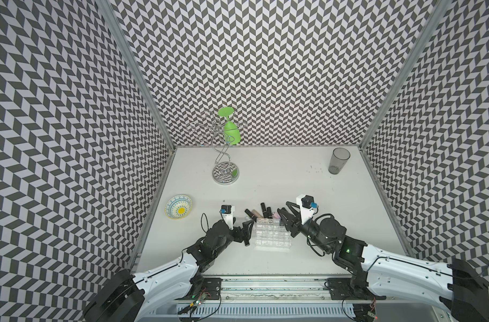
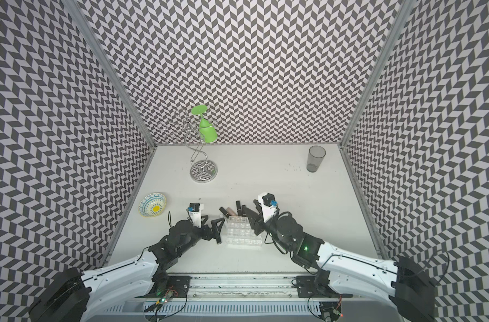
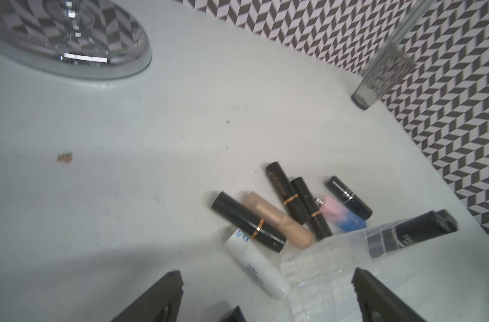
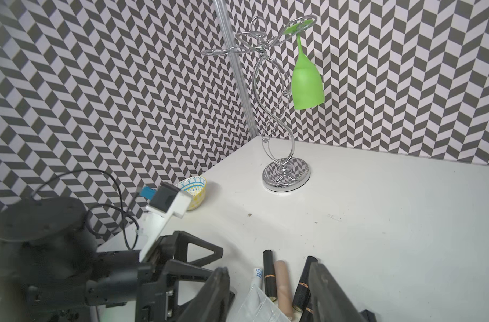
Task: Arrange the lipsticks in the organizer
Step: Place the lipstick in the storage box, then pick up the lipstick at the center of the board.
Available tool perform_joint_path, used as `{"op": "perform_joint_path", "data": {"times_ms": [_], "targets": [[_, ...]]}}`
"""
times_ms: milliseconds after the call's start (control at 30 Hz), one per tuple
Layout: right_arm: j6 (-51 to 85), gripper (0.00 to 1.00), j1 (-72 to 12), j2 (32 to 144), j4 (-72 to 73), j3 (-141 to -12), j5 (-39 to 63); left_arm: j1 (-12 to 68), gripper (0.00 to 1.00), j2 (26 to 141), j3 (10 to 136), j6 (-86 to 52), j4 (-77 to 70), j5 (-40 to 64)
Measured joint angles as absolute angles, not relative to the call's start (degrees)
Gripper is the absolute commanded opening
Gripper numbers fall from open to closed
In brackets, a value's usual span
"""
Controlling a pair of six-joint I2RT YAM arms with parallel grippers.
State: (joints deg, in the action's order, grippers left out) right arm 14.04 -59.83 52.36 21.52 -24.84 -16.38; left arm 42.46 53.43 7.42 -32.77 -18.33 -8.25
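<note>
**Chevron-walled cell: lipsticks heaped behind the organizer**

Grey-and-white chevron walls (image 1: pixel 265 69) close three sides of a white table (image 1: pixel 279 184) marked with small dark specks. Toward the back stands a chrome glass rack (image 1: pixel 226 172) with a green wine glass (image 1: pixel 231 131) hung upside down. A grey tumbler (image 1: pixel 338 161) stands near the right wall, and a patterned bowl (image 1: pixel 178 207) sits by the left edge.

The organizer (image 1: pixel 271 234) lies near the front, between the arms. The lipsticks (image 1: pixel 261 213) lie in a loose heap on the table just behind it. The left gripper (image 1: pixel 248 233) is just beside the organizer's left side, jaws spread wide. The right gripper (image 1: pixel 283 207) hangs near its far right corner, jaws apart with nothing between them.

In both top views the tubes are mostly small dark sticks. The left wrist view tells them apart: a white tube (image 3: pixel 255 267), a beige tube (image 3: pixel 279 220), a pink-and-blue tube (image 3: pixel 341 214) and several black ones with gold bands. It also shows a black tube (image 3: pixel 410 234) partly through the clear plastic. Whether that one sits in a cell cannot be told. The right wrist view shows the rack and glass side-on at full height, and the left arm's wrist camera (image 4: pixel 165 198).
</note>
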Motion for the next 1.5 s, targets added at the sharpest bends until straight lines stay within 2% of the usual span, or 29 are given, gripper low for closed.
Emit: {"op": "perform_joint_path", "data": {"times_ms": [100,300,467,633,800,1000,1067,1200,1333,1500], "targets": [[16.1,0.51,-59.8,49.6,19.5,-23.5,-15.6,43.0,0.77,56.2,7.5,-35.6,-13.7,-8.4],[17.6,0.51,-59.8,45.1,17.9,-20.2,-13.3,47.9,0.69,58.1,10.9,-39.6,-6.2,-11.3],[18.1,0.51,-59.8,42.7,17.7,-19.7,-12.3,49.1,0.59,62.8,15.0,-41.0,-1.1,-13.4],[18.3,0.52,-59.8,39.2,17.1,-19.1,-11.8,49.1,0.37,68.4,19.7,-41.8,2.3,-14.6],[18.5,0.52,-59.8,36.2,16.5,-18.2,-11.7,49.5,0.35,70.7,21.8,-42.0,4.6,-15.8],[18.7,0.52,-59.8,33.2,15.8,-17.4,-11.7,49.5,0.1,72.1,22.5,-42.3,4.6,-16.4],[18.7,0.52,-59.8,32.9,15.7,-17.2,-11.8,49.5,0.09,72.1,22.4,-42.1,4.3,-16.2],[19.1,0.53,-59.8,33.0,15.5,-17.2,-11.8,49.3,0.0,71.7,22.0,-41.6,3.7,-15.6],[19.2,0.52,-59.8,33.8,15.5,-17.2,-11.8,49.0,0.0,69.4,21.3,-40.2,4.2,-14.0],[20.4,0.58,-59.4,37.5,14.0,-18.8,-10.7,49.0,0.0,57.9,19.9,-34.7,2.0,-11.4]]}}
